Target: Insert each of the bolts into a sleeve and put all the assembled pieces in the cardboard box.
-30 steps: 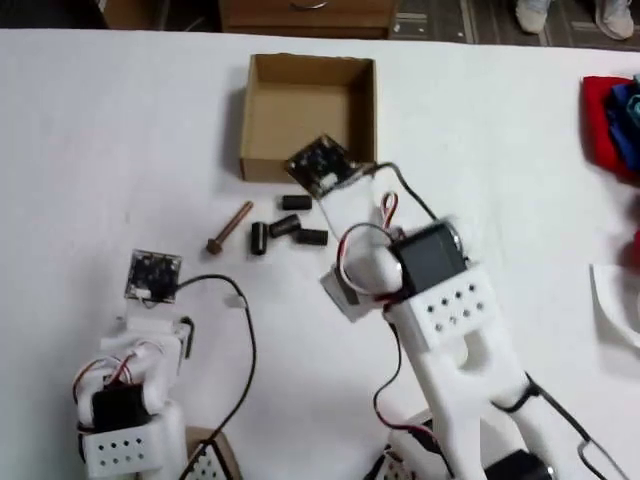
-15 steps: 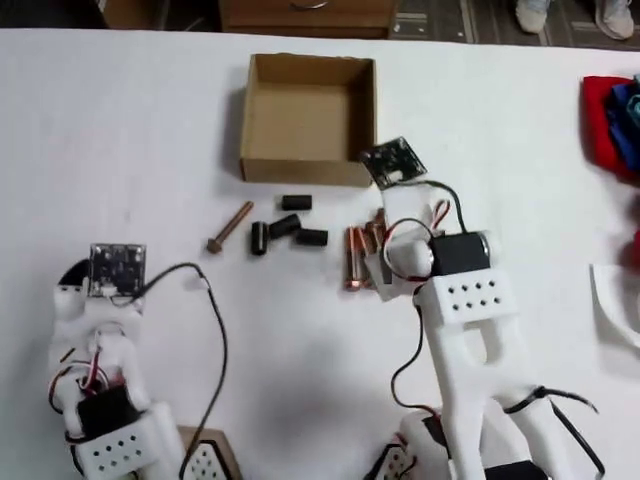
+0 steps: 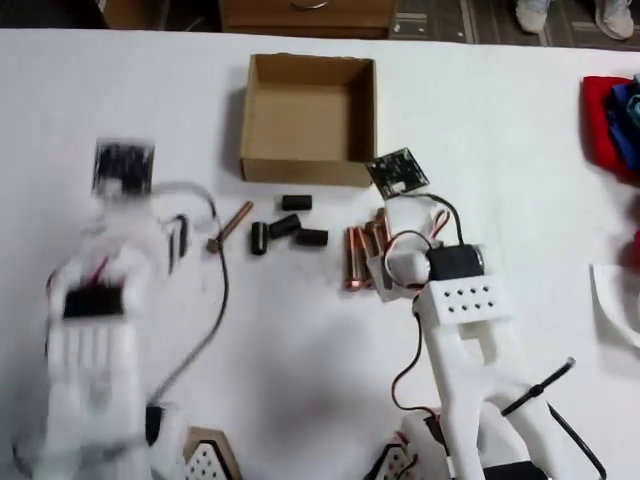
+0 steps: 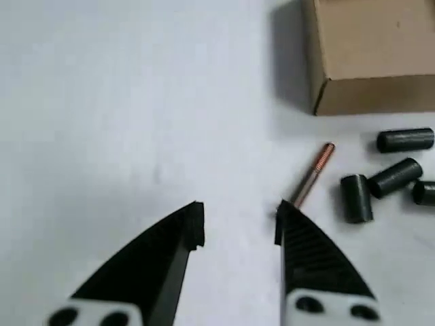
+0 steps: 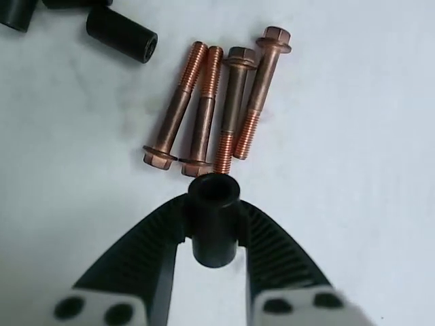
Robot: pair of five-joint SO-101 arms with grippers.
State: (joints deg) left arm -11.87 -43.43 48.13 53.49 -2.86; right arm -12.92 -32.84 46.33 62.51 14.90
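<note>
My right gripper point(image 5: 213, 224) is shut on a black sleeve point(image 5: 214, 204), held upright just short of several copper bolts point(image 5: 217, 102) lying side by side. In the high view these bolts point(image 3: 365, 255) lie right of a cluster of loose black sleeves point(image 3: 284, 226). A lone bolt point(image 3: 231, 226) lies left of the cluster. My left gripper point(image 4: 238, 224) is open, and the lone bolt point(image 4: 311, 176) starts just past one fingertip. The open cardboard box point(image 3: 308, 115) stands behind the parts with nothing inside.
Red and blue cloth point(image 3: 612, 115) lies at the table's right edge, with a white object point(image 3: 615, 305) below it. Black cables point(image 3: 215, 300) trail from both arms. White tabletop stretches left of the box.
My left arm has swung forward and to the right, up to the lone bolt. My right arm moved right from the sleeve cluster with a sleeve, then settled beside the bolts.
</note>
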